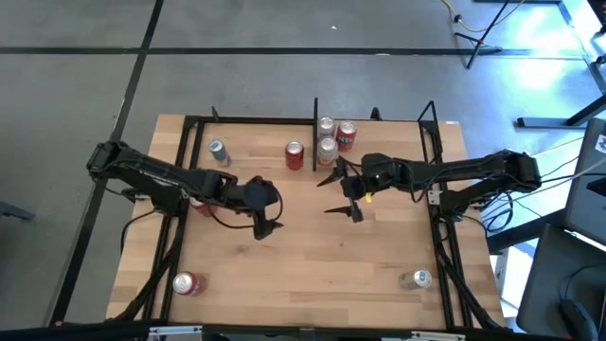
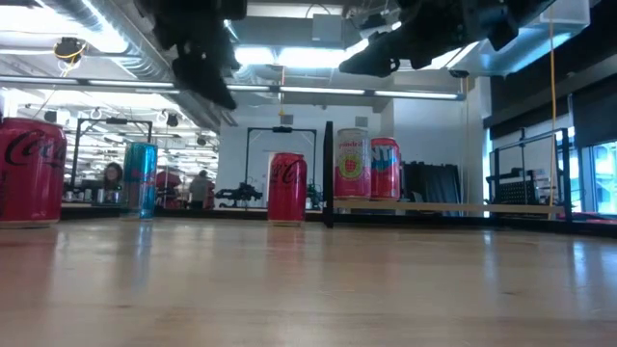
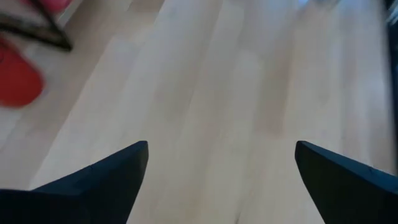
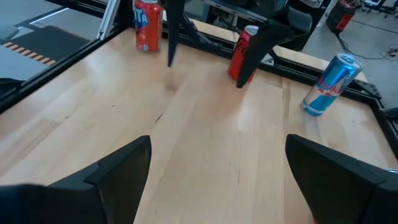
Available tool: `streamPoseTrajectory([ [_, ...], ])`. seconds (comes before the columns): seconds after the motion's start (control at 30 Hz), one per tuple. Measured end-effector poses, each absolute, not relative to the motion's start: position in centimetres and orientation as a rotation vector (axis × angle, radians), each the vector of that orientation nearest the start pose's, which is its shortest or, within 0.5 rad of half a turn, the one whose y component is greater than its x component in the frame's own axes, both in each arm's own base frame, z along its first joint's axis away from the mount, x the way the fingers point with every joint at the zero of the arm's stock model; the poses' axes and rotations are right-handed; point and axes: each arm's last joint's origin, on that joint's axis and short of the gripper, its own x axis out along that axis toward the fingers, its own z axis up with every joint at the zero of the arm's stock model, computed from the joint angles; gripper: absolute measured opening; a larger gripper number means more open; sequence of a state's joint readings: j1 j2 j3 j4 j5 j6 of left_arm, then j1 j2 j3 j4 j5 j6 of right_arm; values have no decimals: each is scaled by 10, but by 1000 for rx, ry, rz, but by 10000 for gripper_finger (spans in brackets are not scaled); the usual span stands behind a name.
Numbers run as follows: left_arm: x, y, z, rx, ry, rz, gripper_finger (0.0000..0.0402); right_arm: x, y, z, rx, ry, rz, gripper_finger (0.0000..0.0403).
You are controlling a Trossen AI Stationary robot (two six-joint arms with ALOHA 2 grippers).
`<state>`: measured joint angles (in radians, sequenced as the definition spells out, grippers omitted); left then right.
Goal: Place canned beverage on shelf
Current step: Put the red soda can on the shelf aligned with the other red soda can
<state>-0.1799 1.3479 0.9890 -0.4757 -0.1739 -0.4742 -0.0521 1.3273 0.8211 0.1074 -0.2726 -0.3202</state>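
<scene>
Three cans on shelf, right of divider

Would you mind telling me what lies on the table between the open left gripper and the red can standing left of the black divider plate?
Only bare light wood, as the high view shows, between the left gripper and the red can by the black divider plate.

Grey floor with dark seams is lying around the wooden table. Long ceiling lights are glowing over the room behind, a window is letting in daylight at the side, and white walls are standing beyond.
</scene>
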Motion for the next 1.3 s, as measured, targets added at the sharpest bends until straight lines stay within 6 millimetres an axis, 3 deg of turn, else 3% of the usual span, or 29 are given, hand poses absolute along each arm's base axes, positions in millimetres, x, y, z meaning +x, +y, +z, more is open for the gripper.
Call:
streamPoseTrajectory([
  [0.13,281,-48,268,-443,693,155,386,288,-7,256,-249,353,280,353],
  [0.33,271,-75,281,-521,770,166,385,288,10,256,-227,349,344,353],
  [0.63,226,-135,290,-752,914,366,385,282,54,254,-259,364,468,353],
  [0.83,192,-158,282,-861,1038,510,385,276,74,251,-217,402,531,353],
  [1.0,170,-155,278,-824,1125,677,385,274,94,250,-166,398,579,353],
  [1.1,166,-154,282,-854,1173,678,385,273,108,250,-153,372,609,353],
  [1.3,164,-151,325,-928,1095,635,385,268,129,244,-167,398,572,353],
])
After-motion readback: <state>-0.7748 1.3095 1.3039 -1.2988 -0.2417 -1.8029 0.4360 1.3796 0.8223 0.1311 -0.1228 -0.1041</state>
